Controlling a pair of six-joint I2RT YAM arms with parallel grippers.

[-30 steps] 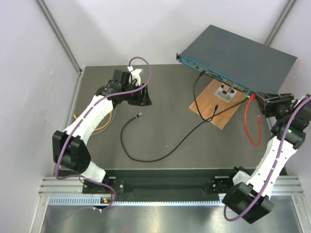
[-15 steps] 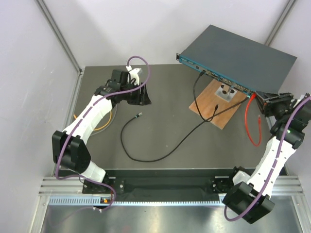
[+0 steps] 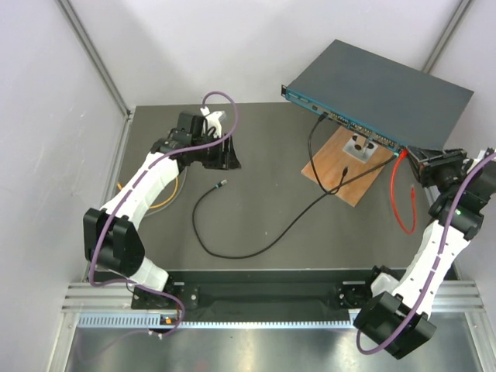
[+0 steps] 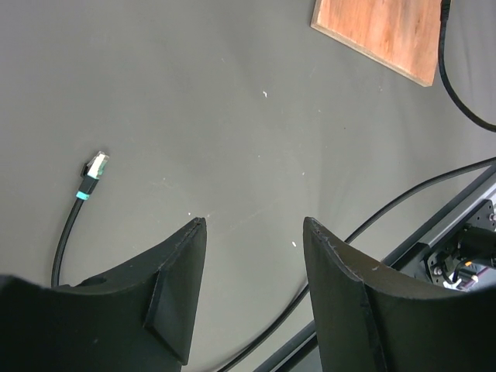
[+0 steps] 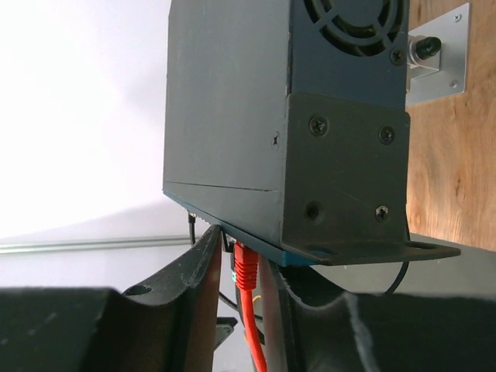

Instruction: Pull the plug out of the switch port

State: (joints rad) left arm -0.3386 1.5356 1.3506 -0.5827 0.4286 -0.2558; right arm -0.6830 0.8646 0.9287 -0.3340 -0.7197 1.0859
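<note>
Right now the switch (image 3: 380, 89) sits at the far right corner of the table (image 3: 263, 155), its teal socket face turned toward the arms. A red plug (image 5: 246, 265) is seated in a socket at the right end of that face. The right gripper (image 5: 242, 249) has a finger close on either side of the plug, though I cannot tell whether they actually pinch it. My worry is the latch: if it stays caught, a pull could drag the whole switch along, or the fingers could slide down onto the red cable (image 3: 392, 190) and strain it. Nothing braces the box, since the left gripper (image 4: 254, 232) hangs spread and empty over bare table, well apart from it.
</note>
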